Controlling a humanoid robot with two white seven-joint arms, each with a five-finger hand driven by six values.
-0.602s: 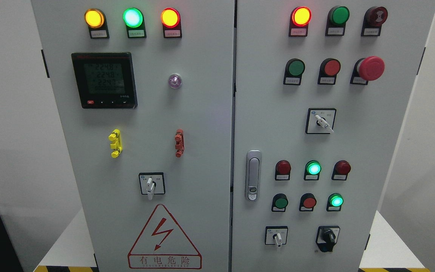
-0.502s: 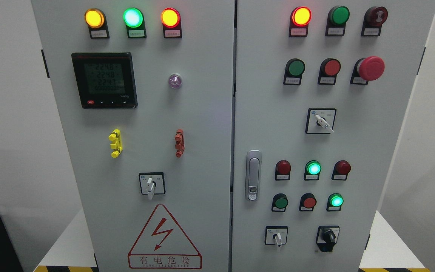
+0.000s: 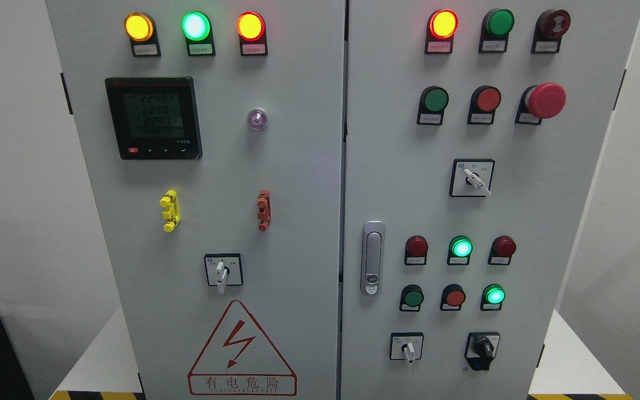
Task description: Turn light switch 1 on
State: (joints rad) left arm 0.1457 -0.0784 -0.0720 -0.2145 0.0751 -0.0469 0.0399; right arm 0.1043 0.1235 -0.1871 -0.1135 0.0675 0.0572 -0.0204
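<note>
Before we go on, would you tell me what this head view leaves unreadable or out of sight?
- Button labels: print too small to read, so switch 1 cannot be identified.
- Meter: digits blurred.
- Warning sign: tiny Latin line too small to read.
- Both hands: outside the frame.

The warning sign (image 3: 242, 350), a red triangle with a lightning bolt low on the left cabinet door (image 3: 298, 222), carries the Chinese characters 有电危险 in its base strip, with a line of tiny Latin letters beneath that is too small to read. Well above the sign, the digital meter (image 3: 153, 118) shows stacked rows of digits; the upper rows look like 2248, though the last figures are blurred. The small white labels under the lamps and buttons above and to the right of the sign are too small to read.
</note>
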